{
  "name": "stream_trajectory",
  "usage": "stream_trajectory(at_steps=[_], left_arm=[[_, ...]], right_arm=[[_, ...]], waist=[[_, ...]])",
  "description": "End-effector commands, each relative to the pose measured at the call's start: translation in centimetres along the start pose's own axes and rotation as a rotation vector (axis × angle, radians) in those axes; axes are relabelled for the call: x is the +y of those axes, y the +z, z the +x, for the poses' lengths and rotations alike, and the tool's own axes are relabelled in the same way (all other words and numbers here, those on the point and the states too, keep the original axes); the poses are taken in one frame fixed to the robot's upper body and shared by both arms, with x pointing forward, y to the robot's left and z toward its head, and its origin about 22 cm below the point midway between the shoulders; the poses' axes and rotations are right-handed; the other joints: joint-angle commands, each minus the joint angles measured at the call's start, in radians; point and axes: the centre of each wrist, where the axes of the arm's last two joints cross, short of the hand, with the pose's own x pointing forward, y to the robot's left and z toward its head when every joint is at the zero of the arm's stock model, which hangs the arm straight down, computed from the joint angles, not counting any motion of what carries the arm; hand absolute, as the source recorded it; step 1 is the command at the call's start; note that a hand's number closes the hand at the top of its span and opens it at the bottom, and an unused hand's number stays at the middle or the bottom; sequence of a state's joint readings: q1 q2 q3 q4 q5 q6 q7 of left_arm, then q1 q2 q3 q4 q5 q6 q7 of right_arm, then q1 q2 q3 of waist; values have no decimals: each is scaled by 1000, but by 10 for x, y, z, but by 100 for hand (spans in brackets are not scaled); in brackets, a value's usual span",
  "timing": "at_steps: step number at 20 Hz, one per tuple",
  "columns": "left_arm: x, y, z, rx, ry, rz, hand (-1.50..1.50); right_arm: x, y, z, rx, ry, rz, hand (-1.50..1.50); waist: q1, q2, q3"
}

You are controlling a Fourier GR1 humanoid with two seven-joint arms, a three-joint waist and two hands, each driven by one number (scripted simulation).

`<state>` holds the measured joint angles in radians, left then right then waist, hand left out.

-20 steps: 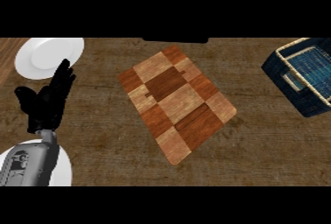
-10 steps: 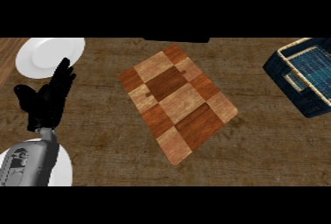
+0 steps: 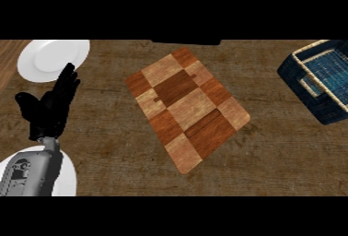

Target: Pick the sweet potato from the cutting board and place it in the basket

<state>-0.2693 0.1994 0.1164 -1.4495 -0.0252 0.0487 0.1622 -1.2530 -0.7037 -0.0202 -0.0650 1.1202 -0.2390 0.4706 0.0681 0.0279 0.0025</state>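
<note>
A checkered wooden cutting board [image 3: 188, 108] lies tilted in the middle of the counter with nothing on it. No sweet potato shows anywhere in the head view. The dark blue basket [image 3: 323, 85] with a tan rim sits at the right edge, partly cut off, and its visible inside holds nothing. My left hand [image 3: 49, 106] rests open at the left, fingers pointing up toward a plate, well apart from the board. My right hand is out of view.
A white plate [image 3: 49, 58] lies at the top left, just beyond my left fingertips. Part of another white plate [image 3: 68, 177] shows under my left forearm at the bottom left. A dark object [image 3: 186, 42] peeks in at the top edge.
</note>
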Motion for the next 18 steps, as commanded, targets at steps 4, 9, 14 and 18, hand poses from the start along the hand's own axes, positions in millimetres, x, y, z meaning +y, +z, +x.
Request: stream_trajectory(at_steps=[4, 9, 14, 18], left_arm=[[6, -2, 7, 10, -23, -5, 0], [1, -3, 1, -13, -1, 12, 0], [4, 0, 10, -22, 2, 11, 0], [-16, 3, 6, -6, -4, -9, 0]], right_arm=[[17, 0, -13, 3, 28, 11, 150], [-6, -4, -6, 11, 47, 80, 150], [21, -1, -17, 28, 36, 132, 150], [19, -8, -36, 14, 19, 135, 150]], waist=[[-6, -2, 1], [0, 0, 0], [9, 3, 1], [-4, 2, 2]])
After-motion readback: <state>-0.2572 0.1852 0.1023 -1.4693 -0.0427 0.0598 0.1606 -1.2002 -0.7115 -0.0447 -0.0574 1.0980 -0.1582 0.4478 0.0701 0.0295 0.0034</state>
